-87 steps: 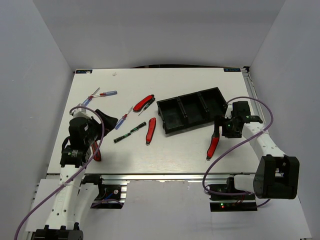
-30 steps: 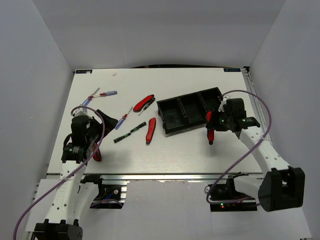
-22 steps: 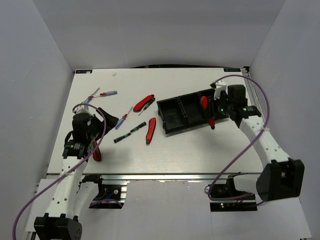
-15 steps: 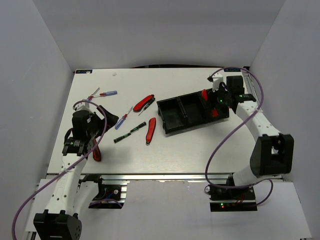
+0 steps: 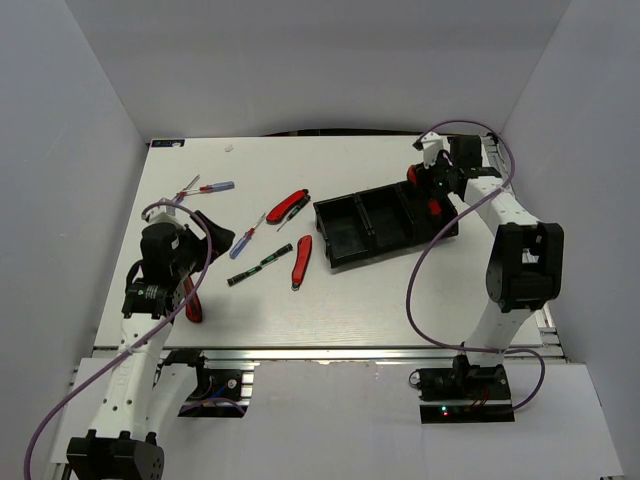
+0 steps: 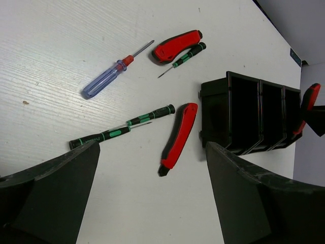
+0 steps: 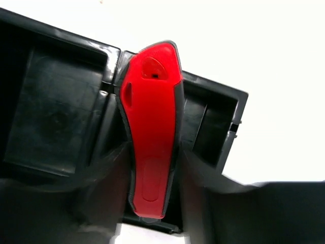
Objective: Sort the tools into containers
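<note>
Red and black tools lie loose on the white desk [image 5: 330, 310]: a blue screwdriver [image 6: 106, 80], two black and green screwdrivers [image 6: 122, 130] and a red knife [image 6: 177, 134] close together. Farther off, a second red knife [image 6: 176, 44] lies just beside a small black screwdriver [image 6: 183, 55]. The left jaws are wide apart, up above these tools. To the right of them sits the black tray [image 5: 385, 220] with three boxes in a row. The right jaws are opening at the sides of the held knife [image 7: 152, 137]. It hangs over the right end of the tray, and its far tip is above the wall between two boxes.
</note>
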Robot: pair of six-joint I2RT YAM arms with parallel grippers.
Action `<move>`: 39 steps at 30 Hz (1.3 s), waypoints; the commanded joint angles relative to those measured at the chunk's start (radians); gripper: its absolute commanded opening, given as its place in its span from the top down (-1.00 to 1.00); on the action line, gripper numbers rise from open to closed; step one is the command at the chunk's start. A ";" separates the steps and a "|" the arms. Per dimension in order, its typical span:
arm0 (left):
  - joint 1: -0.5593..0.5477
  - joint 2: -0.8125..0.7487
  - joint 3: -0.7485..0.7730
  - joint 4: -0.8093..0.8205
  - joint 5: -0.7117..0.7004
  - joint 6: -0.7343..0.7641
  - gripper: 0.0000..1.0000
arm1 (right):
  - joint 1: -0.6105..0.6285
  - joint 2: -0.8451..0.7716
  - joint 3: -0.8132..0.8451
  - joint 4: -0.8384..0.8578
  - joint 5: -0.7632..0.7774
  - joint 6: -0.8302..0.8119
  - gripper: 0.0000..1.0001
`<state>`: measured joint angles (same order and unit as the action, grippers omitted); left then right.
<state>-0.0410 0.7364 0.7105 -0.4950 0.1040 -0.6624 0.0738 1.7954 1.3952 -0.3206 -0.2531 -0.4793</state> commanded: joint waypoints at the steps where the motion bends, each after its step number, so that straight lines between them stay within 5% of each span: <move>1: 0.003 -0.025 0.029 -0.025 -0.015 -0.008 -0.92 | -0.006 0.019 0.036 0.038 0.029 -0.002 -0.09; 2: 0.001 -0.029 0.030 -0.034 -0.020 -0.009 -0.92 | -0.011 0.019 0.027 0.040 0.032 -0.001 -0.30; 9: 0.003 -0.063 0.040 -0.132 -0.087 -0.060 -0.89 | -0.061 -0.024 -0.022 0.048 -0.040 0.004 -0.53; 15: 0.001 0.035 0.090 -0.263 -0.173 -0.091 -0.82 | -0.114 -0.079 0.054 -0.168 -0.519 -0.183 -0.67; 19: 0.007 0.144 0.130 -0.339 -0.231 -0.091 -0.69 | -0.085 -0.135 0.004 -0.355 -0.702 -0.344 -0.70; 28: 0.233 0.418 0.155 -0.343 -0.164 0.063 -0.37 | 0.018 -0.255 -0.220 -0.379 -0.764 -0.387 -0.70; 39: 0.276 0.688 0.164 -0.289 -0.173 0.093 -0.48 | 0.018 -0.248 -0.262 -0.339 -0.785 -0.337 -0.78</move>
<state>0.2283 1.3998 0.8581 -0.8223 -0.0673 -0.5888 0.0975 1.5631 1.1427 -0.6731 -0.9932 -0.8223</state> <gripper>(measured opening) 0.736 0.887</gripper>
